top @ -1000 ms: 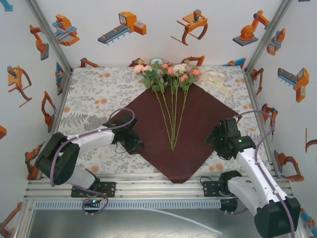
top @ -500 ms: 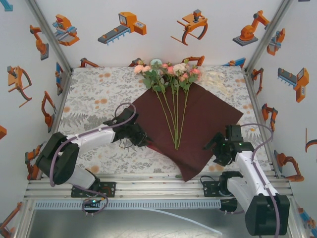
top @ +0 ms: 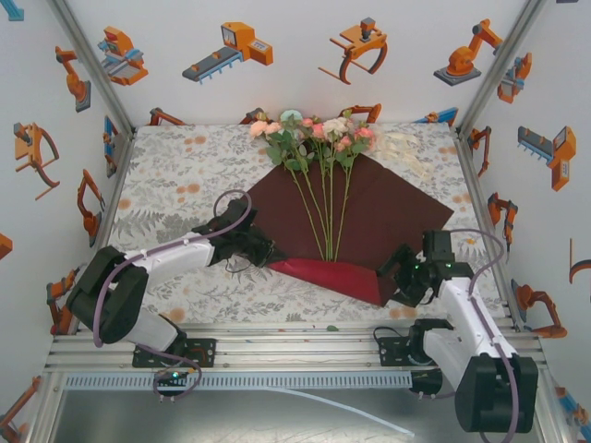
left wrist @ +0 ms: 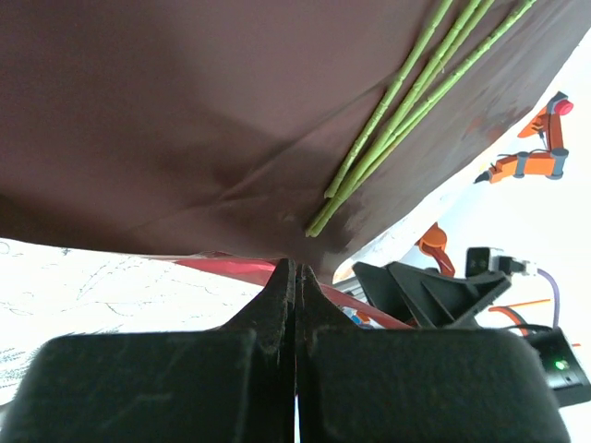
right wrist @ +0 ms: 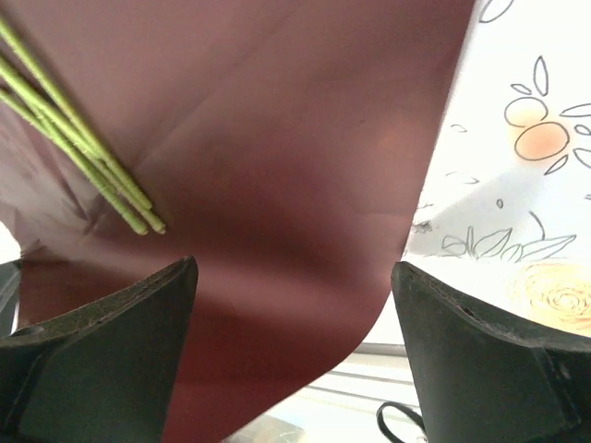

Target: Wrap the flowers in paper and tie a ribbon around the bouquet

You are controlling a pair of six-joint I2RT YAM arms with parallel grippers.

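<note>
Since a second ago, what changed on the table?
The left gripper closed on the paper's left edge. The paper's near corner, flat before, now folds up toward the stems, lighter underside showing. The right gripper pulled back to the fold's right end, still open. The flowers and the ribbon stayed put.

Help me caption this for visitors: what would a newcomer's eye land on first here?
The dark red paper spread mid-table, with long-stemmed roses lying on it, blooms toward the far wall. Next, its near edge folded up between the two hands: the left hand pinched shut on it, the right hand open beside it.
</note>
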